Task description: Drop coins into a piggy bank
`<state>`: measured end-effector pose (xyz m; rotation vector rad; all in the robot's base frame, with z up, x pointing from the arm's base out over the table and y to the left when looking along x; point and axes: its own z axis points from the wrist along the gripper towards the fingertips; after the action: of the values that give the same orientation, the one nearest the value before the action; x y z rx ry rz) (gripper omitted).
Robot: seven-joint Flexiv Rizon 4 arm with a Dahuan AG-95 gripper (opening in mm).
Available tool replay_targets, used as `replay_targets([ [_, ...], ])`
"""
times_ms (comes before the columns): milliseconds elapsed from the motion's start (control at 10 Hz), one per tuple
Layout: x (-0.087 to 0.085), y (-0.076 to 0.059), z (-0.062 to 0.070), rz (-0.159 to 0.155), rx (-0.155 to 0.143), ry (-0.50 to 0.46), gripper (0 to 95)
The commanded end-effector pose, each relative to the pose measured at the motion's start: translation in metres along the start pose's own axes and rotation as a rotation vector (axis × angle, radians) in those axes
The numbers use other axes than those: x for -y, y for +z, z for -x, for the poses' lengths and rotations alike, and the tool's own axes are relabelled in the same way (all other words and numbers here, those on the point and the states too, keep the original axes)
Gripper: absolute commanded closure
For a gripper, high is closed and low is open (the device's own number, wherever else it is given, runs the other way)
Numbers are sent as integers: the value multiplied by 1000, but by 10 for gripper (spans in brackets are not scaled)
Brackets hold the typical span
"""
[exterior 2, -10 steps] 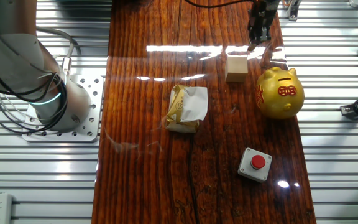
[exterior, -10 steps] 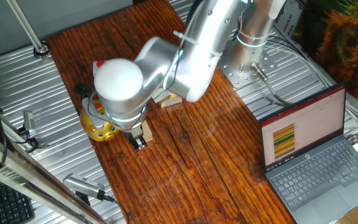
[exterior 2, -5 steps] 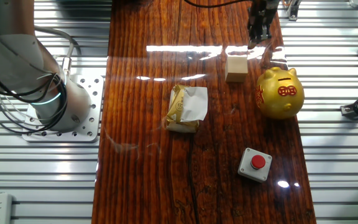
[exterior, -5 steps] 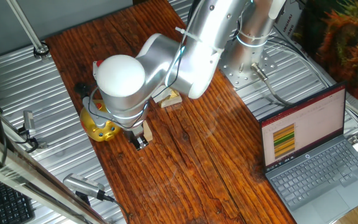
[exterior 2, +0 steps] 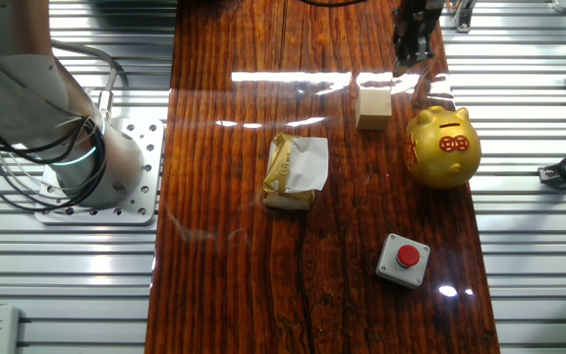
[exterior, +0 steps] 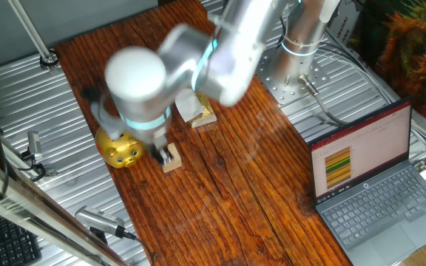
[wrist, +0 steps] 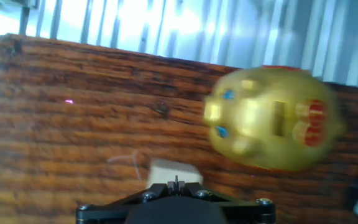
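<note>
Dark, glossy wood table between ribbed metal panels, seen from the other fixed view. Nearest along the right edge: grey box with red button, flat on the boards. Further in, near the middle: crumpled yellow-and-white packet, well apart from the rest. Beyond the button, hard by the right edge: gold pig, upright, slot and red patch on top. Just past the pig and a little inboard: pale cube, near the pig but not touching. Farthest, at the top of the frame: dark gripper, pointing down beyond the cube, tips well above the wood. Off to the left, on a bolted plate: arm base with cables. From one fixed view, heavy blur over the arm; pig at the left table edge, cube just beside it, gripper between the two, packet behind, open laptop far right. From the hand view, also smeared: pig ahead and right, cube right at the gripper. Jaws apparently close together, yet too blurred to tell whether closed; no telling whether a coin sits between them.
</note>
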<state>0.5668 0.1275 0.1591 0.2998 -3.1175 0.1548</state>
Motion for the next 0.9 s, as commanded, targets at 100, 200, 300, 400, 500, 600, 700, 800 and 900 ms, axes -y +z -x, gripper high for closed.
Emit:
replay_targets([
  [100,37,-50,-1,-43,10,-72,950],
  [200,44,-62,5,-81,22,-102,950],
  [300,46,-63,7,-88,26,-107,950],
  [400,59,-66,23,-112,49,-138,950],
  [500,63,-61,31,-116,64,-146,950],
  [600,68,-53,36,-120,81,-152,950],
  [700,71,-47,40,-122,85,-158,950],
  [800,73,-41,47,-125,83,-167,950],
  [900,74,-38,50,-124,80,-170,950],
])
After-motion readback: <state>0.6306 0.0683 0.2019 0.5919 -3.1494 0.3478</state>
